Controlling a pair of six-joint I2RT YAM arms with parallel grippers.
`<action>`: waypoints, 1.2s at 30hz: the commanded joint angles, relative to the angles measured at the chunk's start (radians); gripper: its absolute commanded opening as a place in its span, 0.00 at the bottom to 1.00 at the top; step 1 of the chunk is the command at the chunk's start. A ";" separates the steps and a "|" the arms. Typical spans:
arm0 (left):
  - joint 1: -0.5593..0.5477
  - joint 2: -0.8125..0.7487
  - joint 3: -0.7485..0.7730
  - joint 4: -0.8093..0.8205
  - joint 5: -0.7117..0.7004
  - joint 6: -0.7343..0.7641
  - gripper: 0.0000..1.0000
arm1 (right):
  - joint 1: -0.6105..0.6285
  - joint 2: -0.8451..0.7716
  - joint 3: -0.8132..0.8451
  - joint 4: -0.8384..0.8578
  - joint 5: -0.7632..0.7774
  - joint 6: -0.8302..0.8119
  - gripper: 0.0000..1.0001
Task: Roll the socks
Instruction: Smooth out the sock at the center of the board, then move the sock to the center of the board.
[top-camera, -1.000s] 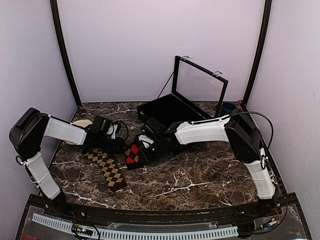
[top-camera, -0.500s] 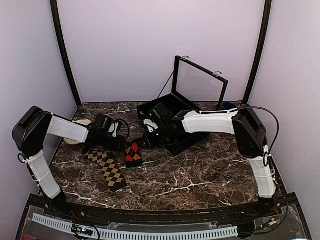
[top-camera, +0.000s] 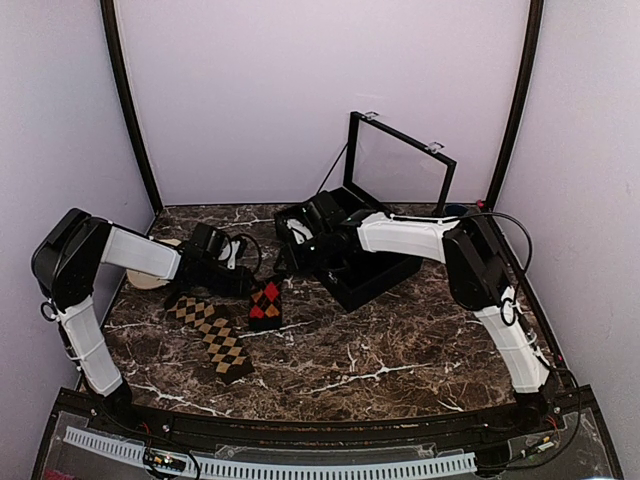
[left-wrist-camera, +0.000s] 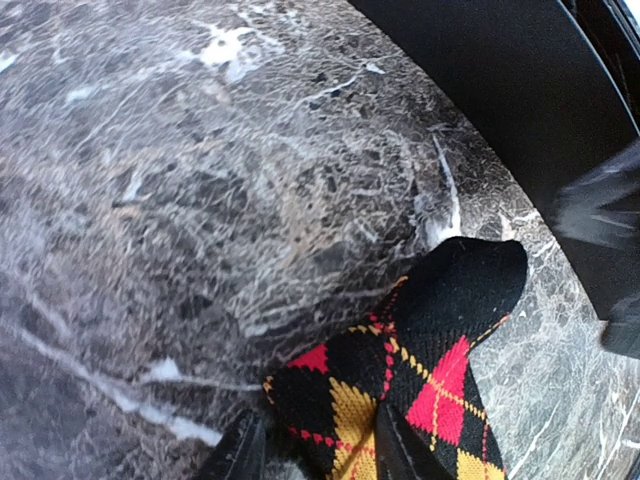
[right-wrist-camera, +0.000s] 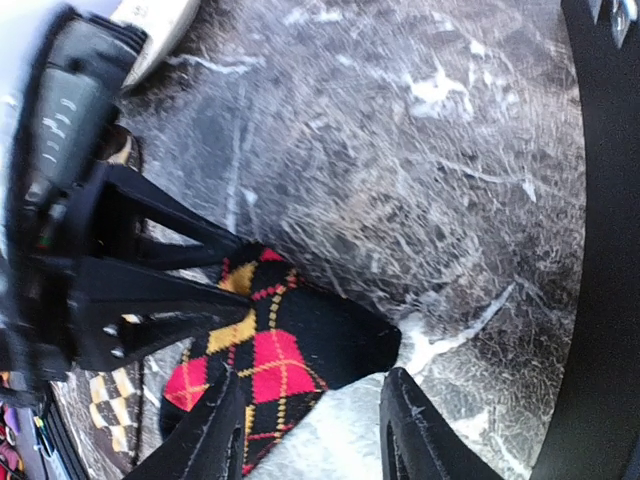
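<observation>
Dark brown marble-patterned tabletop (top-camera: 400, 350), boxed in by pale lilac walls (top-camera: 300, 90) on three sides, with a black rail carrying a white slotted strip (top-camera: 300, 465) along the near edge. The back middle is taken by a shallow black display case (top-camera: 365, 285) whose glass-paned lid (top-camera: 400, 165) stands upright. A small dark blue cup-like thing (top-camera: 457, 212) sits behind it at the right wall. The widest open stretch of marble runs from the case's front corner out to the right wall and down to the rail. The left half is tighter. The black sock with tan diamonds (top-camera: 212, 335) lies flat as a slanted strip, near the left arm. The black sock with red-and-orange diamonds (top-camera: 265, 303) lies just to its right as a short flat piece, its black toe pointing toward the case, close to it but not touching. A beige round object (top-camera: 145, 280) peeks out behind the left forearm. Left gripper (left-wrist-camera: 318, 415) is low at the red-and-orange sock's far end, fingers parted about halfway. One finger (left-wrist-camera: 395, 445) rests over the cloth and the other is just off its edge, and the fabric between them lies flat. Right gripper (right-wrist-camera: 315, 378) hangs over the case's left corner, looking down on the toe, fingers apart and holding nothing.
</observation>
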 joint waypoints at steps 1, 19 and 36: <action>0.018 0.041 0.020 -0.058 0.066 0.065 0.40 | -0.026 0.031 0.021 0.017 -0.067 -0.034 0.45; 0.021 0.049 0.018 -0.135 0.188 0.187 0.32 | 0.024 0.069 0.078 -0.009 0.062 -0.100 0.46; 0.018 0.039 -0.055 -0.163 0.390 0.268 0.16 | 0.085 -0.087 -0.185 0.074 0.219 -0.095 0.46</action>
